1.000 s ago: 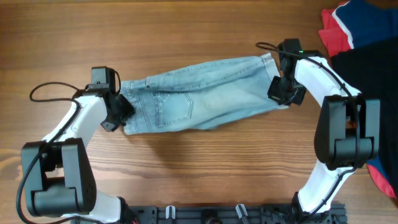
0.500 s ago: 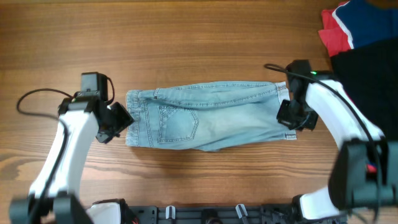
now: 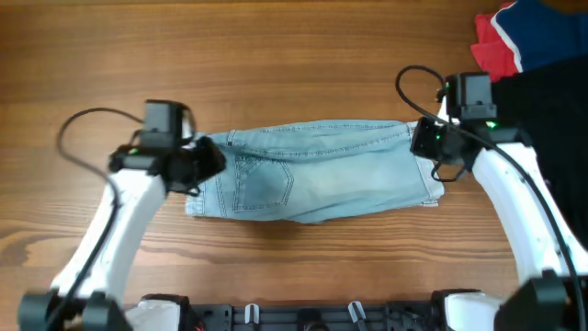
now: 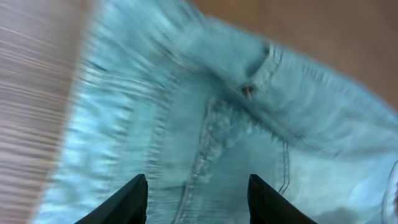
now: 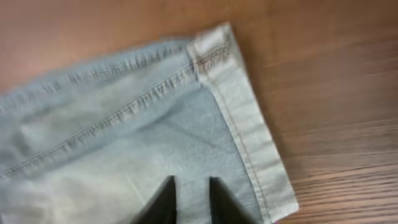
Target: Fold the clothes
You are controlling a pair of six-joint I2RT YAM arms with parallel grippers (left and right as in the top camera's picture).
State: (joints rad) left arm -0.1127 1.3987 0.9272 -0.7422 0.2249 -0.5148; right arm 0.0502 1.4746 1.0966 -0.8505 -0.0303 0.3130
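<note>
pale blue jeans (image 3: pixel 312 179) lying flat on wooden table (image 3: pixel 276 55), left gripper (image 4: pixel 198 199) spread above waistband end, right gripper (image 5: pixel 191 199) narrowly parted above hem end

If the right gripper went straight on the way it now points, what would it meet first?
Most likely the jeans, the leg just inside the hem; the right gripper hangs well above it, though depth is unclear.

This looks like a robot lab bench rather than a home. A bare wooden table (image 3: pixel 294 55) carries a left arm (image 3: pixel 119 221) and a right arm (image 3: pixel 519 202) beside a black rail (image 3: pixel 312 318) at its near edge. Jeans (image 3: pixel 322 179) lie flat, and spare garments (image 3: pixel 533 32) are heaped in a corner.
</note>
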